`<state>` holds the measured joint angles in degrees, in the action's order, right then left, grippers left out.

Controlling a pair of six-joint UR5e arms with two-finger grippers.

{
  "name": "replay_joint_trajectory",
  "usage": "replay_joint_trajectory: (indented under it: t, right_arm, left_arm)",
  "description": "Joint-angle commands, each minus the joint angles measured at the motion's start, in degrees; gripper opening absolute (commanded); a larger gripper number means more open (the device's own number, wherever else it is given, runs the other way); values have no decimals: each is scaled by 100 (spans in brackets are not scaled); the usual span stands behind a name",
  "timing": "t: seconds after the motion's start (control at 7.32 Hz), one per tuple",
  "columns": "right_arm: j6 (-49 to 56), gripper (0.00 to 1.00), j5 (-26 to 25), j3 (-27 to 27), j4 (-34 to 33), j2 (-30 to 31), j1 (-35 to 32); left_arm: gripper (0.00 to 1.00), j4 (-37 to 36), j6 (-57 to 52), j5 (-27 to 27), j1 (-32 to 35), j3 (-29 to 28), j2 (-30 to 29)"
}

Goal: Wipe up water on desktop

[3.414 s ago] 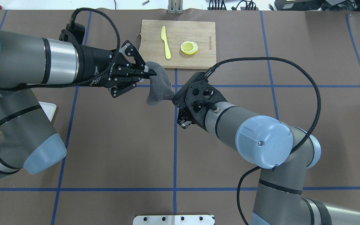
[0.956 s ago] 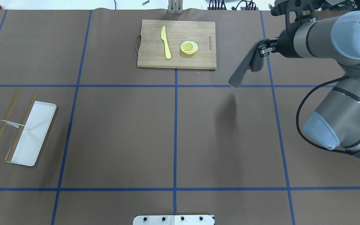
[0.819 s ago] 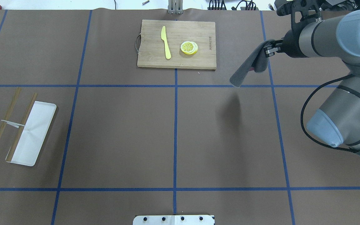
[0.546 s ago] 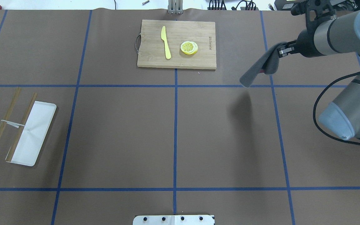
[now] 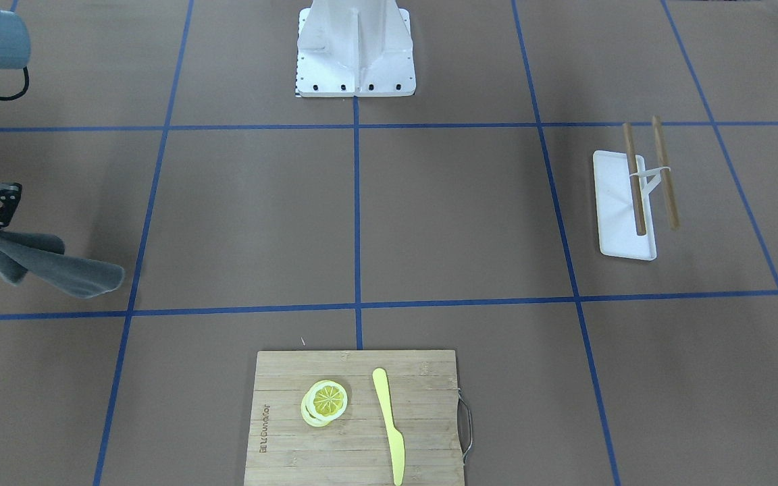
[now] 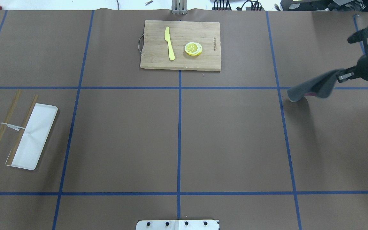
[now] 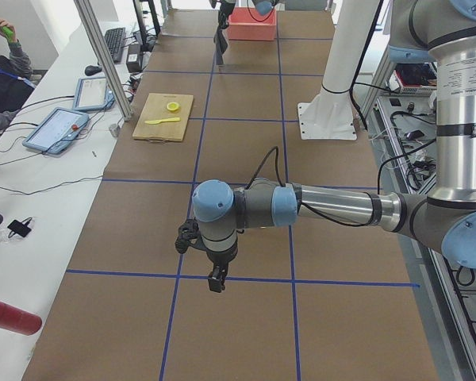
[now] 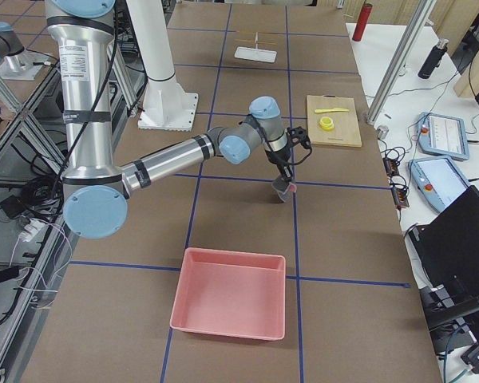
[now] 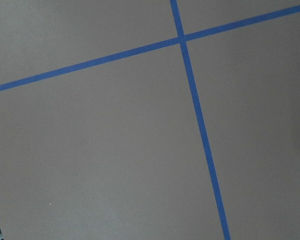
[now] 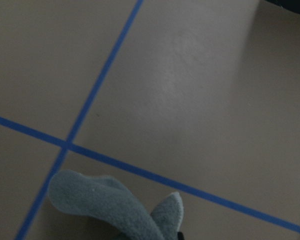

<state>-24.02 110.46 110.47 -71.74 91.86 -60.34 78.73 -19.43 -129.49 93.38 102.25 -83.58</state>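
- Desktop point(image 6: 123, 134) brown, taped; no water visible.
- Right gripper point(image 6: 342, 76) pinches grey cloth point(image 6: 311, 88) by one edge; thin hold may slip, dropping it.
- Left gripper point(image 7: 215, 282): empty; whether open or closed unclear.

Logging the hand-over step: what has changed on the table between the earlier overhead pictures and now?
The grey cloth passed from the left gripper to the right gripper, which carried it from beside the cutting board toward the robot's right. The left gripper withdrew to its own side. Board, knife, lemon slices, white tray and chopsticks stayed put.
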Motion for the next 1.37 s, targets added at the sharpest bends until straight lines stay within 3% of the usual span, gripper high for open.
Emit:
replay_joint_trajectory:
  t: [0.0, 0.27, 0.55, 0.82, 0.96, 1.23]
  right_arm:
    - [495, 0, -566, -104, -137, 683, -84]
    - [-203, 0, -648, -446, -462, -146, 572]
    - [-1914, 0, -666, -632, -769, -1279, 1503]
    - [-3750, 0, -1198, -649, -920, -2299, 2679]
    - [-4220, 0, -1324, -580, -929, -2599, 2963]
    - [-4409, 0, -1491, -317, -999, -2489, 3159]
  left_arm:
    - [99, -15, 18, 11, 5, -21, 0]
    - [99, -7, 27, 11, 5, -12, 70]
    - [99, -7, 27, 20, 5, -3, 114]
    - [99, -7, 27, 20, 5, 5, 106]
    - [99, -7, 27, 20, -4, -21, 105]
    - [99, -7, 35, 20, -4, -30, 97]
